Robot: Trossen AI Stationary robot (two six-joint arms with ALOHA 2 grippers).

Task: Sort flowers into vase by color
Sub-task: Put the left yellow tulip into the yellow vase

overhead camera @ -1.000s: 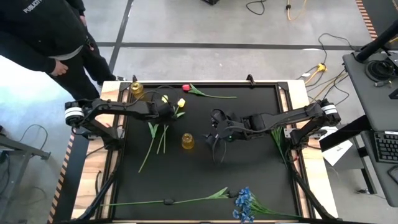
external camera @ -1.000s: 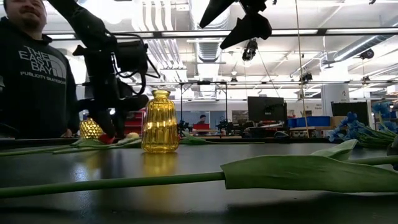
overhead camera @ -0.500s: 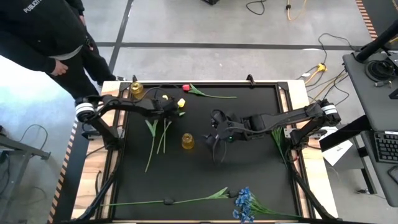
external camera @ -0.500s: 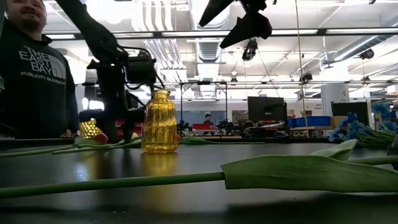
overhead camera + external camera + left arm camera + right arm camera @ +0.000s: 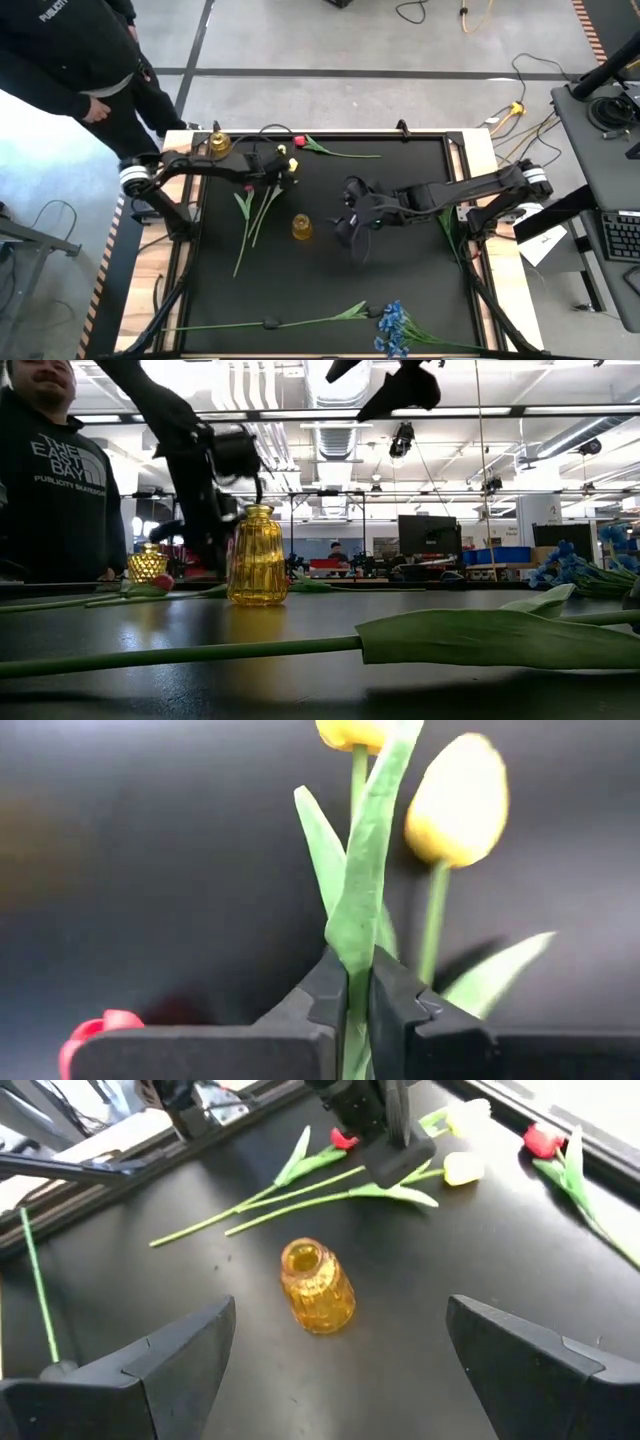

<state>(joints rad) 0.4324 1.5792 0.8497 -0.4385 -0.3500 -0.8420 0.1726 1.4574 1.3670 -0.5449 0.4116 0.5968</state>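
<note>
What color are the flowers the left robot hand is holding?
Yellow. The tulips pinched in the left hand show best in the left wrist view.

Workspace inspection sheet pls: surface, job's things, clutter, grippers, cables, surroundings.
Surface: black mat in a wooden frame.
Job's things: two amber vases, one mid-mat, one at the far left corner; yellow tulips by the left gripper; red tulip lying at the far edge; blue blossoms and a long green stem at the near edge.
Clutter: nothing seen.
Grippers: left gripper, jaws shut on a yellow tulip stem; right gripper, jaws open, held up to the right of the mid-mat vase.
Cables: loose leads on the floor beyond the table.
Surroundings: person standing at the far left corner; desk with keyboard on the right.
</note>
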